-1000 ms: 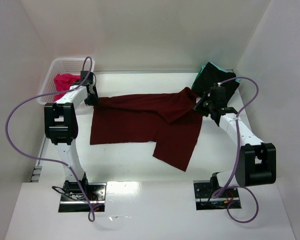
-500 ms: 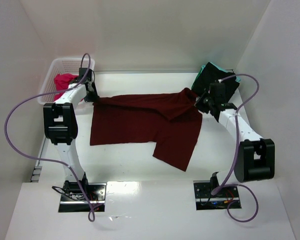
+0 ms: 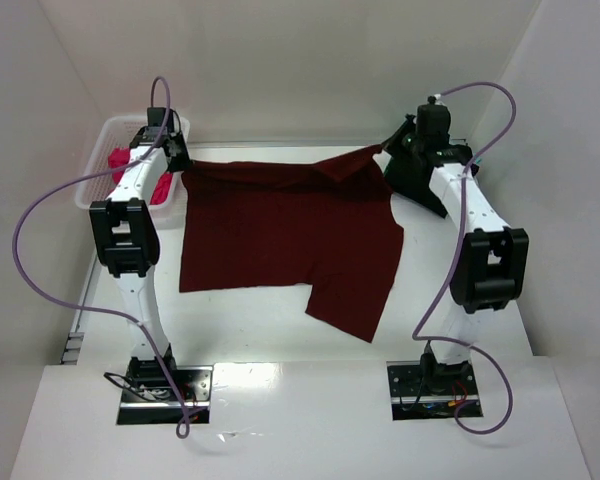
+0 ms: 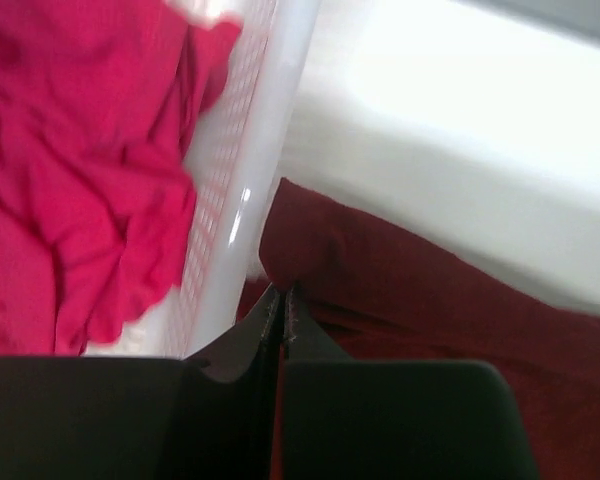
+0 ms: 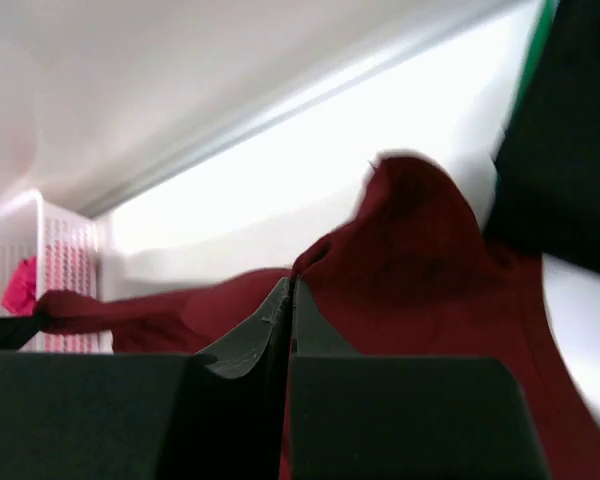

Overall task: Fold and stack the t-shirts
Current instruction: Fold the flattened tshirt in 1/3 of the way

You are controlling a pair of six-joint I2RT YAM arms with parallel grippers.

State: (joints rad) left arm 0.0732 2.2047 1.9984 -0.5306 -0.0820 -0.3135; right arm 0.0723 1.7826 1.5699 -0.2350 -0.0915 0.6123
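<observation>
The dark maroon t-shirt (image 3: 280,235) lies spread across the table, its far edge lifted and stretched between both grippers. My left gripper (image 3: 177,163) is shut on its far left corner (image 4: 310,250), right beside the basket. My right gripper (image 3: 395,148) is shut on its far right corner (image 5: 400,250). The bright pink t-shirt (image 3: 130,170) lies crumpled in the white basket (image 3: 110,135) and also shows in the left wrist view (image 4: 70,170). The black t-shirt (image 3: 425,180) lies at the far right over a teal one, of which I see only an edge (image 5: 546,20).
The white lattice basket wall (image 4: 245,170) stands close against my left gripper. White walls enclose the table at the back and both sides. Purple cables loop from both arms. Bare table (image 3: 250,320) lies in front of the maroon shirt.
Both grippers have moved toward the back wall with the maroon shirt's far corners, pulling its far edge back and straighter. The fold near the right corner is still there.
</observation>
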